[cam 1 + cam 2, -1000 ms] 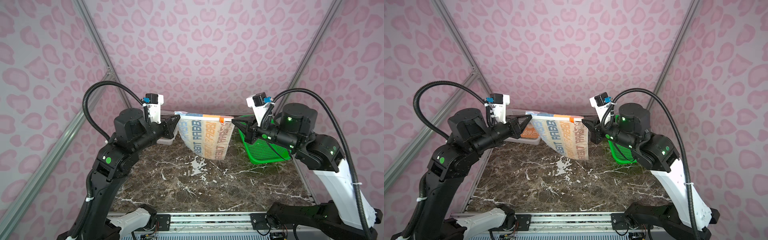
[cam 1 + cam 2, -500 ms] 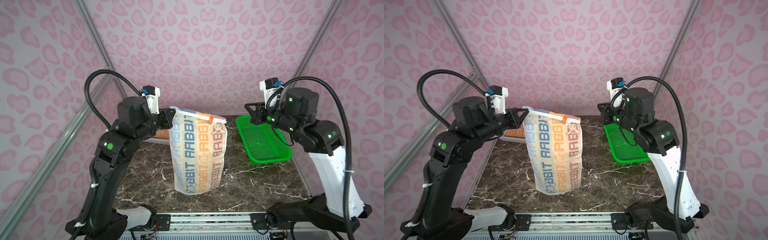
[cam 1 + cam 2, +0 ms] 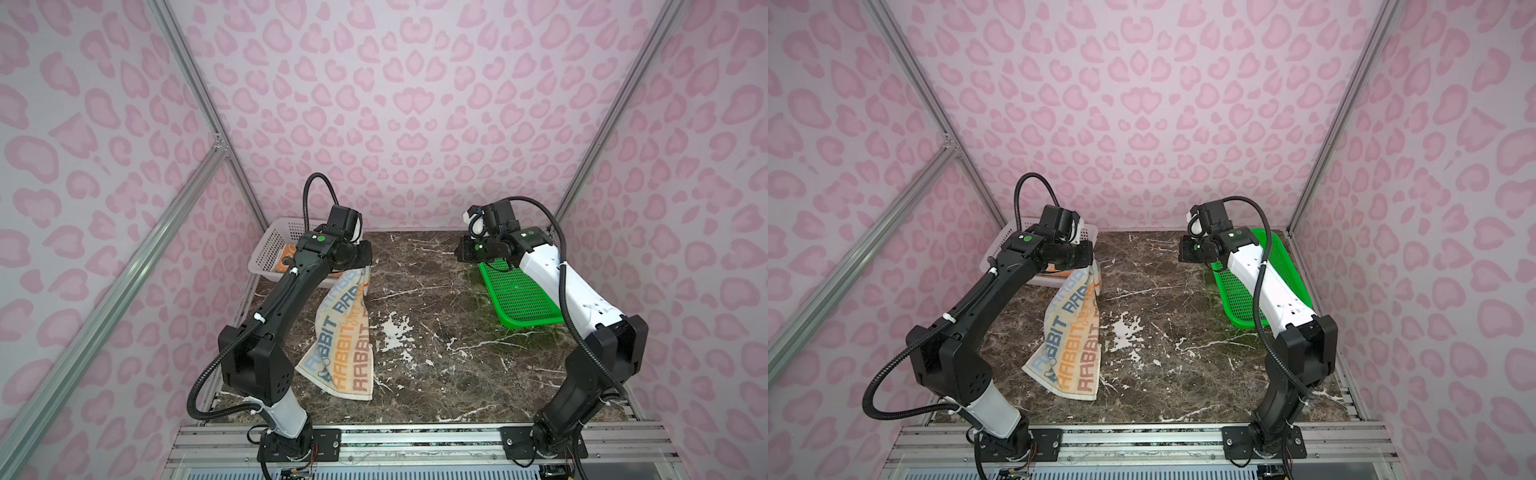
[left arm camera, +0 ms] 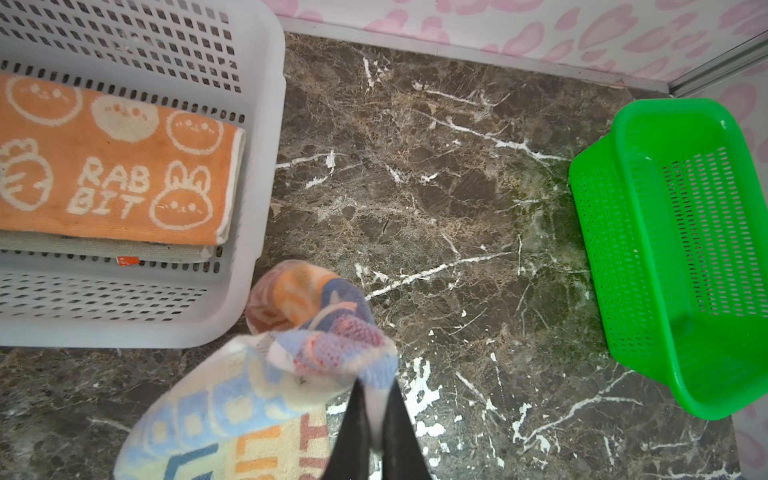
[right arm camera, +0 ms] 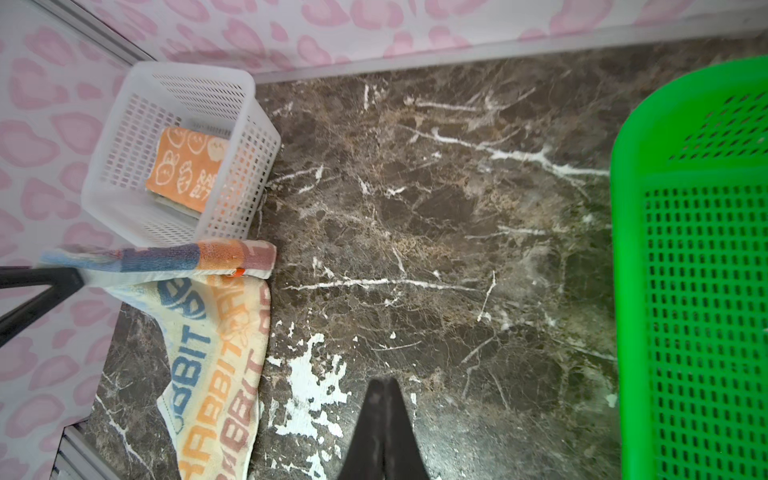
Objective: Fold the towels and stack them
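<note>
A cream towel [image 3: 345, 340] [image 3: 1071, 345] printed with RABBIT in blue, orange and brown hangs by one bunched corner from my left gripper [image 4: 374, 384], which is shut on it. The towel's lower part lies slanted on the marble table left of centre, and it also shows in the right wrist view [image 5: 216, 332]. A folded orange bunny towel [image 4: 104, 166] [image 5: 187, 166] lies on another folded cloth inside the white basket [image 4: 266, 166]. My right gripper [image 5: 384, 382] is shut and holds nothing, hovering over bare marble beside the green basket [image 5: 627, 291].
The white basket [image 3: 266, 249] stands at the back left corner. The empty green basket [image 3: 519, 299] [image 4: 623, 249] lies along the right side, partly under the right arm. Pink patterned walls enclose the table [image 3: 436, 332]; a metal rail [image 3: 415, 436] runs along the front.
The right gripper let go of the towel it held stretched in the air with the left. Both arms dropped low and the towel, still in the left gripper, now trails onto the table.
</note>
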You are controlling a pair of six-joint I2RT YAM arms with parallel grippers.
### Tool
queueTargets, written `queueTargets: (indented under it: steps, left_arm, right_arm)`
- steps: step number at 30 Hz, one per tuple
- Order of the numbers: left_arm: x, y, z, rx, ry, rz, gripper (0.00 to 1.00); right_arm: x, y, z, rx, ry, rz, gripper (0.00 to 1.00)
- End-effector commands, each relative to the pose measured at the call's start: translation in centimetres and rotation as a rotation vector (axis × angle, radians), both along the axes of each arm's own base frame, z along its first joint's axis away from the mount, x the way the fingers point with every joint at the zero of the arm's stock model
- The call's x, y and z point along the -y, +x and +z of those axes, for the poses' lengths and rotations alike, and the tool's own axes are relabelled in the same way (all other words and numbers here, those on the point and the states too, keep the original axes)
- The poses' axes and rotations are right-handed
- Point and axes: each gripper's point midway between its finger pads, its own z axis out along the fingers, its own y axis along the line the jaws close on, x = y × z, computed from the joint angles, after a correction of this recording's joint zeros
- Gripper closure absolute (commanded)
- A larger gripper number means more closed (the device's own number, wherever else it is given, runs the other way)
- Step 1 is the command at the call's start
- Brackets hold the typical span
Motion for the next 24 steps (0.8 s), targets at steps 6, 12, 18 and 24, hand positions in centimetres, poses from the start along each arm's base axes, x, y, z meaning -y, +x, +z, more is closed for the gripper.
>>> queueTargets:
  steps: [6, 12, 18, 24]
  left_arm:
    - [1.3, -0.4, 1.6, 0.045, -0.051, -0.039, 0.98]
    - [1.3, -1.8, 2.7, 0.072, -0.034, -0.039, 0.97]
    - [-0.2, -3.2, 0.7, 0.045, 0.015, -0.009, 0.97]
    - [-0.6, -3.7, 0.2, 0.041, 0.03, -0.008, 0.98]
  right_arm:
    - [-2.1, -0.4, -3.0, -0.045, 0.056, 0.054, 0.78]
    - [-6.4, -3.2, -6.5, -0.073, 0.103, 0.159, 0.47]
    - [-11.0, -5.0, -10.3, -0.063, 0.068, 0.281, 0.33]
    - [-14.2, -6.0, -14.3, -0.107, 0.11, 0.337, 0.28]
